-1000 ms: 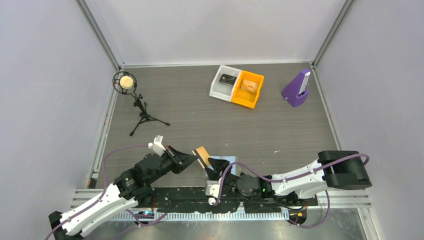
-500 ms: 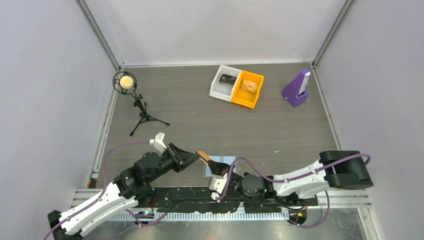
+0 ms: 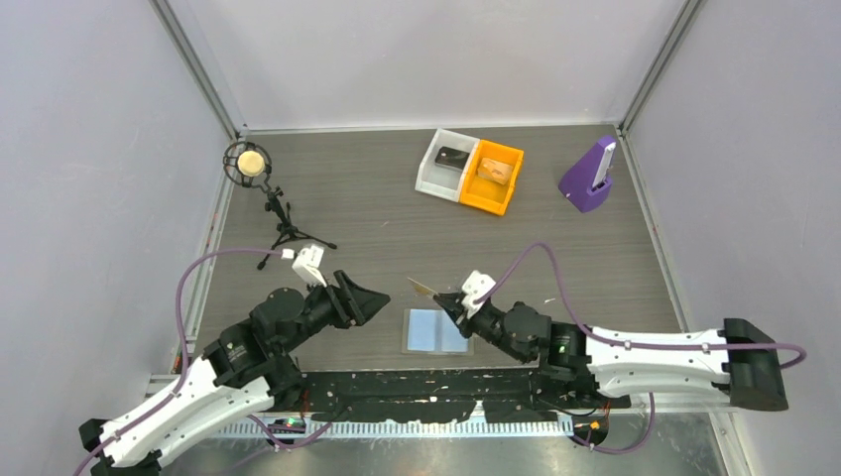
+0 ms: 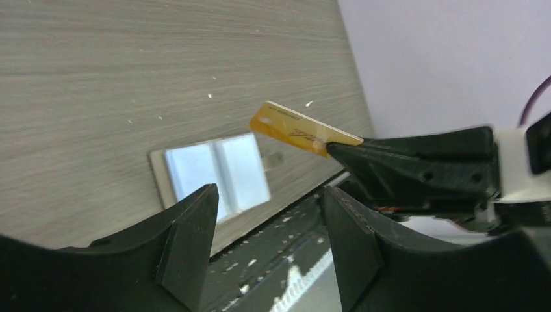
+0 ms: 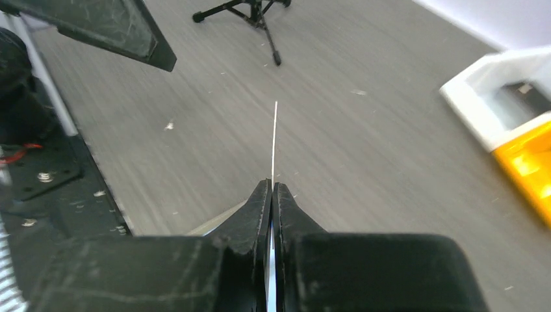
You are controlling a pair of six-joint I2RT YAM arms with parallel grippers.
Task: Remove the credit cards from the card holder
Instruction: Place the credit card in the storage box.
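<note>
So my right gripper (image 3: 448, 297) pinches one edge of a thin card (image 4: 295, 129) above the card holder (image 3: 437, 330). It looks stiff and slick. Nearby, my left gripper (image 4: 269, 195) gapes empty.

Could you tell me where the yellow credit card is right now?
In the top view the yellow card is front centre, pinched in the right hand just beyond the open card holder.

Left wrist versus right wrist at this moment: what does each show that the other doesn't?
Left wrist only: the two blue panels of the open card holder, and the card face-on, yellow. Right wrist only: the white bin, orange bin and microphone stand, with the card edge-on. Both: that card pinched in the shut right gripper.
</note>
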